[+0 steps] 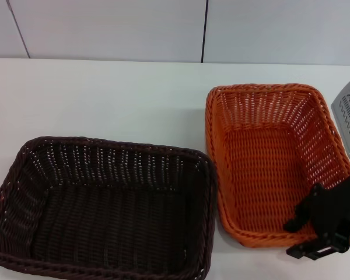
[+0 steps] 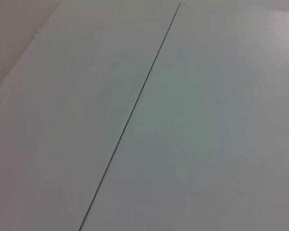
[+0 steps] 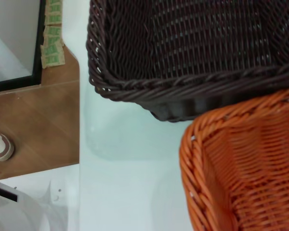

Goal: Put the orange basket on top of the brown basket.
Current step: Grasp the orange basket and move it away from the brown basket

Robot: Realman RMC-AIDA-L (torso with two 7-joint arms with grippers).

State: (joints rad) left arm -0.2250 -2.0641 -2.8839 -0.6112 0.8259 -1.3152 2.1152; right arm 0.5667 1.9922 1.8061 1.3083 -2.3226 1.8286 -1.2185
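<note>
On the white table [image 1: 105, 93], two baskets sit side by side, one of each colour. The brown basket [image 1: 105, 210] lies at the near left, its near rim close to the table's near edge. The orange basket [image 1: 274, 157] lies to the right, a little farther back, its left rim just beside the brown one's right rim with no strip of table showing between them. Bare tabletop stretches behind both baskets to the far wall. The right gripper [image 1: 315, 233] hovers at the orange basket's near right corner; whether it touches the rim, or how wide it stands, I cannot tell. No left gripper shows.
</note>
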